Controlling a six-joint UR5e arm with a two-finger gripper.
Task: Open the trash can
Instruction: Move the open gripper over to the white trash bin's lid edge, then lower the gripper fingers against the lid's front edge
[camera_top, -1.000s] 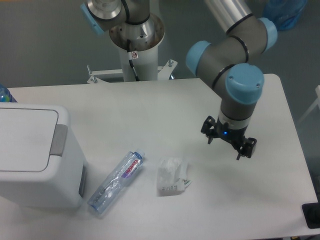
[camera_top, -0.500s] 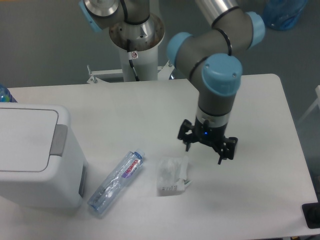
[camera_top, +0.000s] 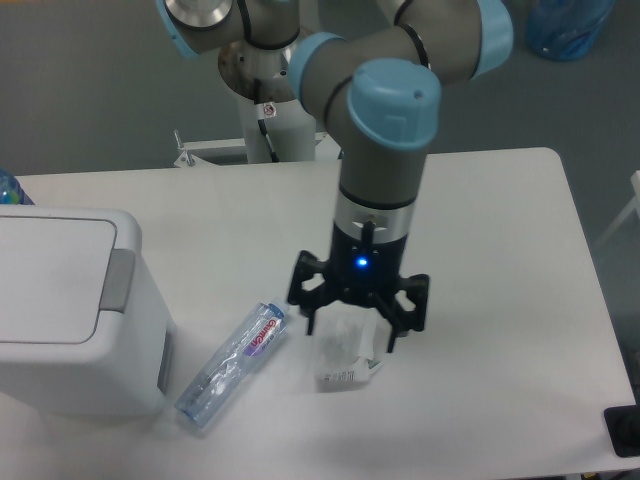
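Hovering end effector (camera_top: 350, 329) over wrapper (camera_top: 344, 360)

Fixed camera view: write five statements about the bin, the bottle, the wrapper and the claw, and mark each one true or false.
1. The large white boxy plastic trash can has its flat lid down. True.
2. The claw is pressing the grey rectangular push tab. False: it hangs over the crumpled white wrapper, well away from the bin.
3. The clear plastic bottle lies on its side between the bin and the wrapper. True.
4. The claw holds the bottle. False: its fingers are spread and hold nothing.
5. The wrapper lies on top of the bin's lid. False: it lies on the white table.
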